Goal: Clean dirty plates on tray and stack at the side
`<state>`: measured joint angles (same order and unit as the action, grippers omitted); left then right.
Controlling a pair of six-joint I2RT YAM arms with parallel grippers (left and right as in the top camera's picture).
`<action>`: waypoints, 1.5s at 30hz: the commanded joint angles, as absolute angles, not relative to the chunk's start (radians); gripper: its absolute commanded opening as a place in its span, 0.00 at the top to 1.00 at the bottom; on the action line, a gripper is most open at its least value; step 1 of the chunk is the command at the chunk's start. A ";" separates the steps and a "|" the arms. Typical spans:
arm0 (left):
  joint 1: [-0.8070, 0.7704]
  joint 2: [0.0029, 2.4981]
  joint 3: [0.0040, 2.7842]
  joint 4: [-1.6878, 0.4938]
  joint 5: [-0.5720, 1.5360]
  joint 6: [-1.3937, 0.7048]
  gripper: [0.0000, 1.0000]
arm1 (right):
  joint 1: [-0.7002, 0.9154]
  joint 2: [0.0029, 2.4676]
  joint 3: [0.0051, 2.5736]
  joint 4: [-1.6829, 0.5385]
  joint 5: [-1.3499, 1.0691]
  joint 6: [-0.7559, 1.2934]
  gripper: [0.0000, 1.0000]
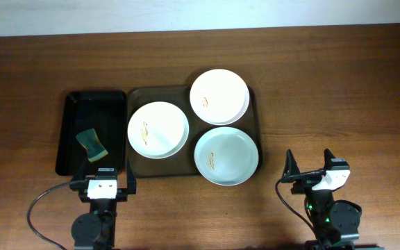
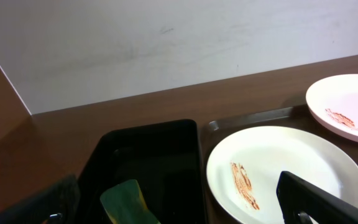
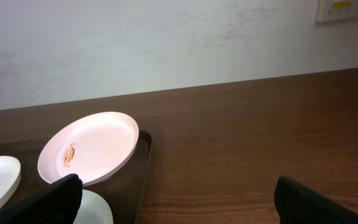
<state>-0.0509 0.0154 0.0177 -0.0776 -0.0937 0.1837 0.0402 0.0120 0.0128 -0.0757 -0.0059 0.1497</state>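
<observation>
While all three round white glossy plates lie on the large dark brown rectangular tray [image 1: 136, 97] at the middle of the brown wooden counter [image 1: 339, 83], they do not sit alike. The left plate [image 1: 158, 130] lies inside the rim. The far plate [image 1: 219, 96] overhangs the tray's far right corner and looks tilted from the right wrist. The near plate [image 1: 226, 156] projects past the near edge. Each carries a small yellowish-brown smear [image 2: 244, 183] near its centre.

Just beside the tray, on its left, a narrower black rectangular tray [image 1: 82, 111] holds a green-and-yellow sponge [image 1: 92, 145]. The left hand [image 1: 103, 178] and the right hand [image 1: 309, 167] stand at the near edge of the counter, well apart from the plates. Each has its fingers spread wide and holds nothing.

Handling, as judged: the plates are probably stiff, glazed and slippery, fairly heavy for a two-finger hold, and liable to chip if knocked together. The surest hold is a pinch across the raised lip, one finger above and one below, away from the smear. The overhanging lips of the far and near plates offer room underneath. The left plate looks hardest to get beneath.

By contrast the sponge is soft and light, and should be squeezed across its narrow sides. Steadying a plate at its lip with one hand should stop it skating while the other wipes.
</observation>
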 commanded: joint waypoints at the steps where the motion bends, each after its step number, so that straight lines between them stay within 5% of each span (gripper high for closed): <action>1: -0.046 0.006 0.009 -0.075 -0.098 0.200 0.01 | 0.046 0.006 0.006 -0.079 -0.012 0.146 0.02; 13: -0.046 0.006 0.009 -0.075 -0.094 0.200 0.01 | 0.046 0.006 0.006 -0.071 -0.004 0.146 0.02; 26: -0.045 0.060 0.120 -0.009 -0.094 0.150 0.01 | 0.046 0.032 0.099 -0.011 -0.266 0.108 0.02; 35: -0.045 0.681 0.672 -0.090 -0.050 0.144 0.01 | 0.046 0.621 0.657 -0.170 -0.399 0.108 0.02; 45: -0.045 1.534 1.695 -0.929 0.233 0.144 0.01 | 0.046 1.401 1.562 -0.823 -0.456 0.109 0.02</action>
